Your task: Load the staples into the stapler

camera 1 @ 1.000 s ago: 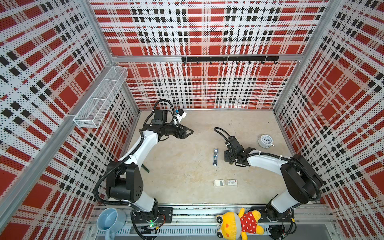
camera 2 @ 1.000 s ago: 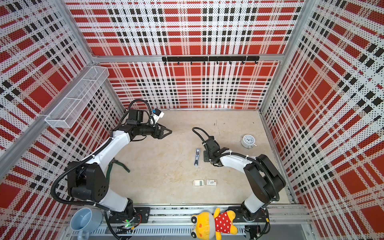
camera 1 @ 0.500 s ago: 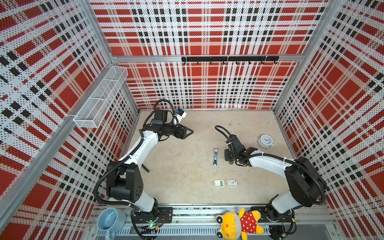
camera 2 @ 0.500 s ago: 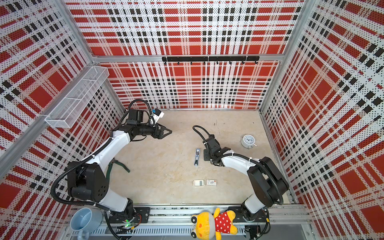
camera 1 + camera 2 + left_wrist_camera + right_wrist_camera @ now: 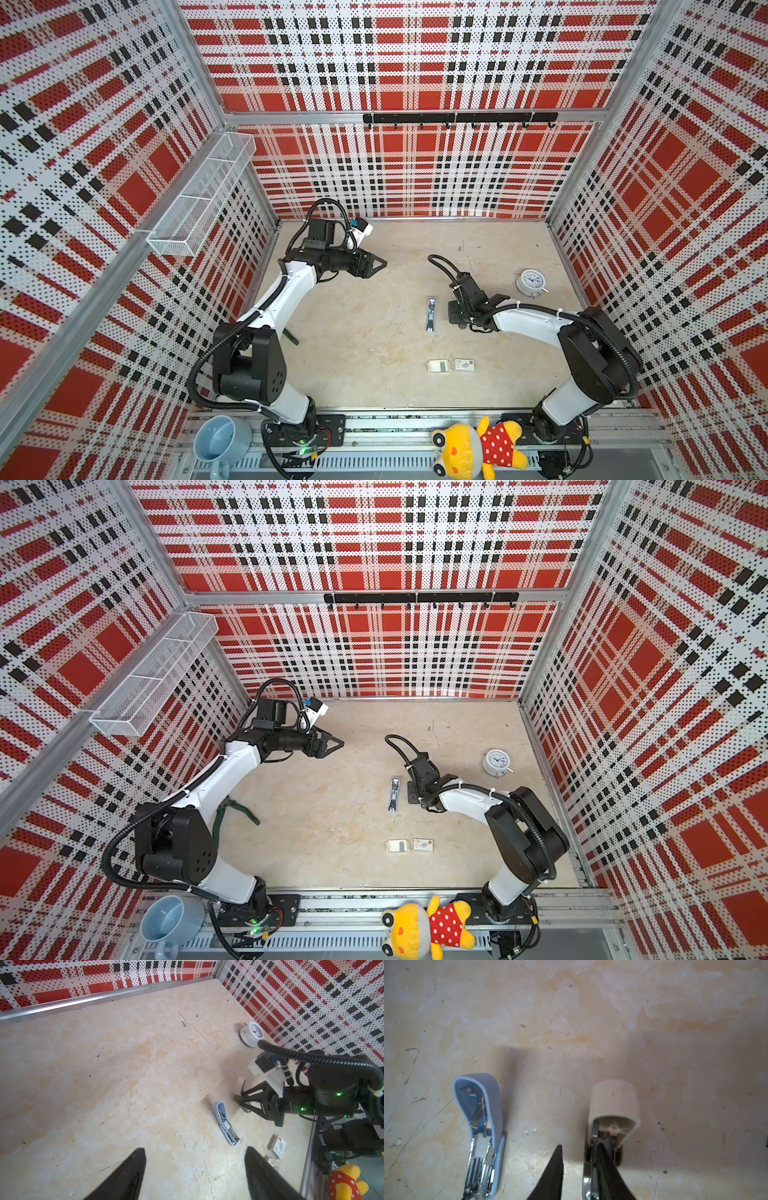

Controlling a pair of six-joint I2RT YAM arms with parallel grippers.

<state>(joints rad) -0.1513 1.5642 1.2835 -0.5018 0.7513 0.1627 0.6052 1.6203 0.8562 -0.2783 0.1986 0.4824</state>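
Tabletop: carries every piece of the job; nothing is lifted off it as far as I can see.
left tool: mine, spread wide, empty, raised over the back-left of the tabletop, well apart from everything I need.
right tool: mine, narrow gap, low at mid-tabletop. One finger overlaps the grey-beige stapler, which is the one I am working at. I cannot tell whether I am gripping it or only poking into it.
other stapler: light blue, lying flat at mid-tabletop just beside my right tool, not touched by it. Top swung open, silver channel exposed. I cannot tell whether any strip sits in the channel.
sleeve: white, printed, red mark, near the front rail, just beside the tray.
tray: small white card, pulled out of the sleeve, lying flat.
staples: grey block in the tray, well apart from the stapler, on the front-rail side of it.
done, my read: stapler opened, tray out of the sleeve, so prep only.
left, my read: keep working at the grey-beige stapler with my right tool, pick a strip from the tray, seat it in the channel, close the top. The loading itself is not started.
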